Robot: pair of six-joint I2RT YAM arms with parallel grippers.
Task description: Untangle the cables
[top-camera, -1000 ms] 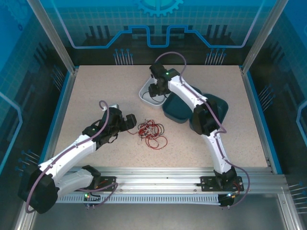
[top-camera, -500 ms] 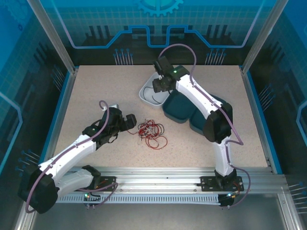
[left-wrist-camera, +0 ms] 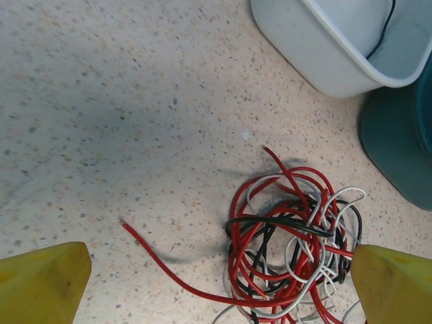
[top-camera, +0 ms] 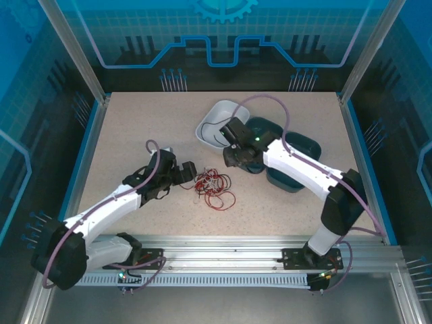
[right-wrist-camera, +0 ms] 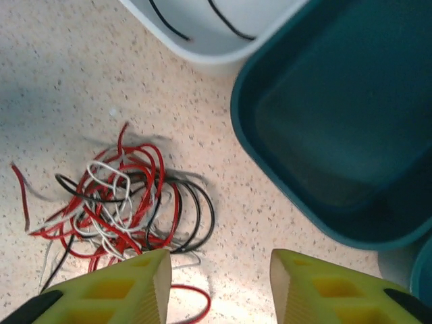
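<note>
The cables [top-camera: 214, 189] lie in one loose tangle of red, black and white wire on the speckled table, mid-front. My left gripper [top-camera: 191, 170] hovers at the tangle's left edge, wide open. In the left wrist view the cables [left-wrist-camera: 290, 250] sit toward the right finger, and a red end trails left between the jaws of the left gripper [left-wrist-camera: 216, 287]. My right gripper [top-camera: 233, 158] hangs just behind and right of the tangle. In the right wrist view the cables [right-wrist-camera: 121, 209] lie ahead of the left finger, and the right gripper [right-wrist-camera: 219, 287] is open over bare table.
A white bin [top-camera: 219, 104] stands behind the tangle with thin black wire [right-wrist-camera: 165, 20] inside. Dark teal bins [top-camera: 305, 145] sit to its right, under the right arm. Table edges and frame rails bound the workspace.
The right arm has swung from above the white bin forward and up to the tangle's far side, its jaws narrowing. The left gripper has edged slightly closer to the cables.
</note>
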